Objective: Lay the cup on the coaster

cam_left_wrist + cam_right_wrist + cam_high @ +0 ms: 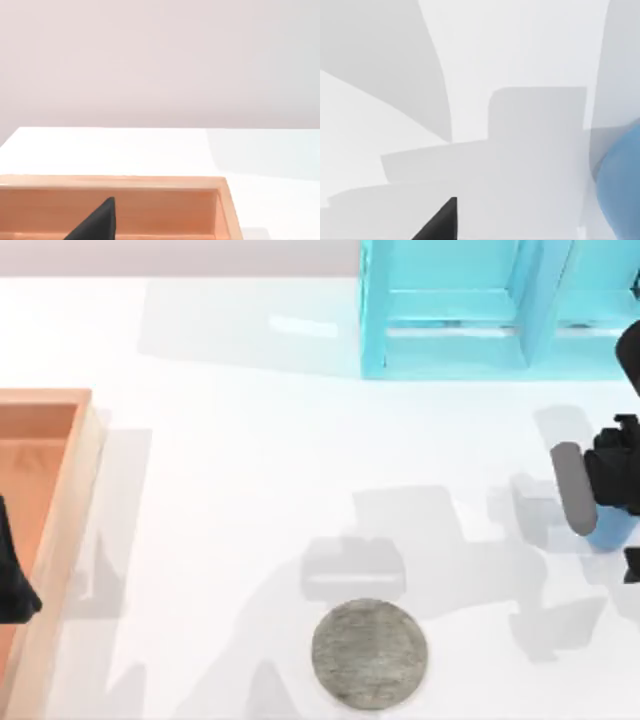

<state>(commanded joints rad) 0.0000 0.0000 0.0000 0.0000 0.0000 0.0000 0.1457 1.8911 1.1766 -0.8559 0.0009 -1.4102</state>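
Observation:
The coaster [369, 653] is a flat, mottled grey disc lying near the table's front edge, a little right of centre. The cup [611, 528] is a small blue tumbler at the far right of the table, mostly covered from above by my right gripper [600, 502], which hangs right over it. In the right wrist view the cup [620, 186] shows as a blue curved wall at the picture's edge, above the white table. Contact between gripper and cup is hidden. My left gripper [15, 580] is parked at the far left over the wooden tray.
An open wooden tray [70, 490] takes up the left edge of the table; its wall [150, 210] also appears in the left wrist view. A light blue cabinet [470, 310] stands at the back right. White tabletop lies between cup and coaster.

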